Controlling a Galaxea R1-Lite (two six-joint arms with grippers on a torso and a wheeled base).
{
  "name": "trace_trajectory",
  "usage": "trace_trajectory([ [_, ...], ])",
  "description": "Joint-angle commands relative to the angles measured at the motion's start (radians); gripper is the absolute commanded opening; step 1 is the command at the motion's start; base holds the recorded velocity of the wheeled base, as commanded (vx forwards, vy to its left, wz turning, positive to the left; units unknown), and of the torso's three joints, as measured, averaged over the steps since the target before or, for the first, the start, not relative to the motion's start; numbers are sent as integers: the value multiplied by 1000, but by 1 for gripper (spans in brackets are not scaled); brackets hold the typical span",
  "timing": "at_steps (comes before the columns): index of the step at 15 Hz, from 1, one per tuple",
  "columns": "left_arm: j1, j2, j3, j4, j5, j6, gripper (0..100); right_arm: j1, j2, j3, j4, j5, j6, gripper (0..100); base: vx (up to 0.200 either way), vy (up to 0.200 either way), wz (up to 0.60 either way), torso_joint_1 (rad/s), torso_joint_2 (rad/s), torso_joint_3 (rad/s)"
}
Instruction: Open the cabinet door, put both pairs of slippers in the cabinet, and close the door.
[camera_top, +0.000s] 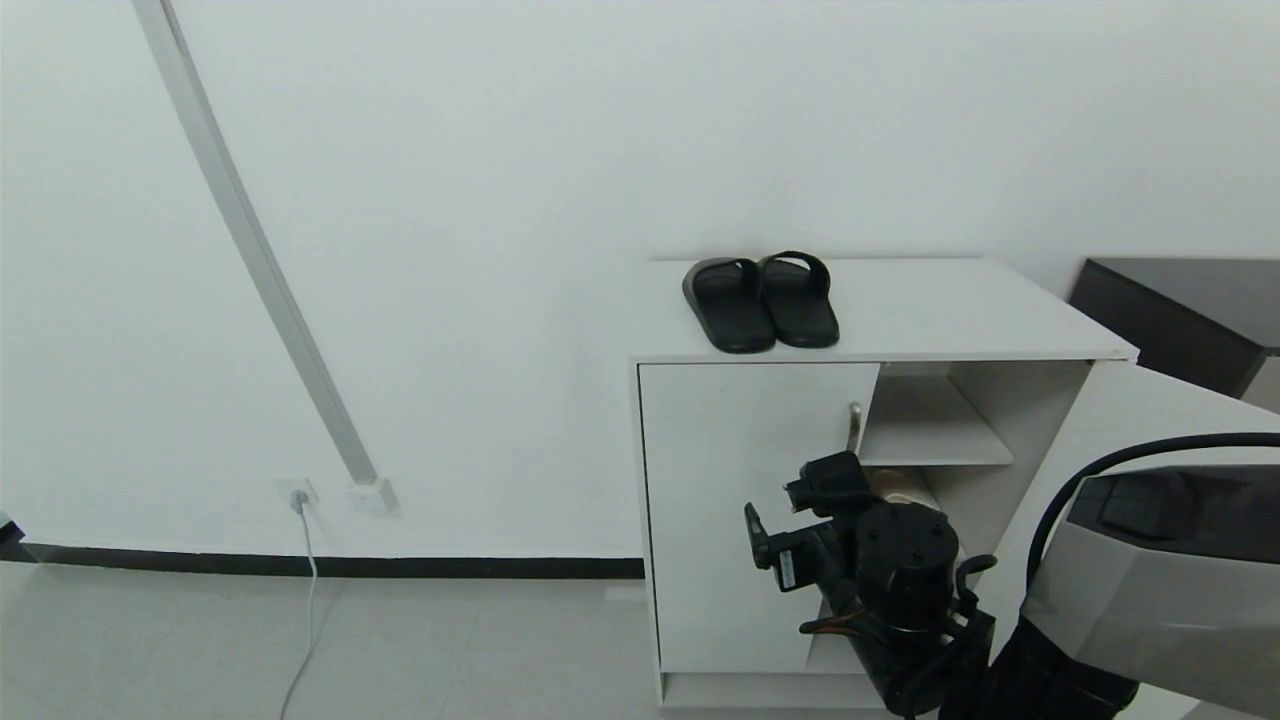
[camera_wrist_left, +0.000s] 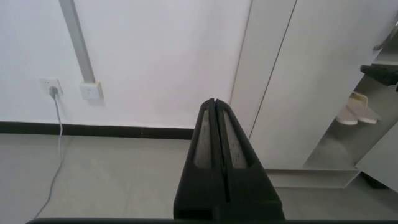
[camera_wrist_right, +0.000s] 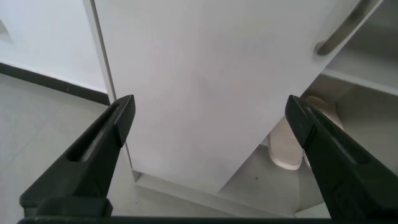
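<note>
A pair of black slippers (camera_top: 760, 300) lies on top of the white cabinet (camera_top: 930, 310). Its left door (camera_top: 745, 500) is shut, with a metal handle (camera_top: 854, 425) (camera_wrist_right: 341, 31); the right door (camera_top: 1130, 430) stands swung open. A pair of beige slippers (camera_top: 900, 487) (camera_wrist_left: 356, 109) (camera_wrist_right: 289, 146) rests inside on the lower shelf. My right gripper (camera_top: 790, 510) (camera_wrist_right: 211, 118) is open, low in front of the shut door, holding nothing. My left gripper (camera_wrist_left: 216, 134) is shut and empty, off to the cabinet's left above the floor.
A dark table (camera_top: 1180, 300) stands to the right of the cabinet. On the white wall there are a slanted cable duct (camera_top: 250, 240) and a socket with a plugged-in cable (camera_top: 300, 497) (camera_wrist_left: 53, 91). Open grey floor (camera_top: 300, 640) spreads to the cabinet's left.
</note>
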Motion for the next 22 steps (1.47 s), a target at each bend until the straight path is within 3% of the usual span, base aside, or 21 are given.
trace_trajectory([
  [1,0,0,0,0,0,0,0,0,2,0,-1,0,0,100,0,0,0,227,-530,-320],
  [17,0,0,0,0,0,0,0,-7,3,-11,-2,3,-14,100,0,0,0,224,-501,-280],
  [22,0,2,0,0,0,0,0,-80,13,-140,13,17,-100,100,0,0,0,46,-102,-54],
])
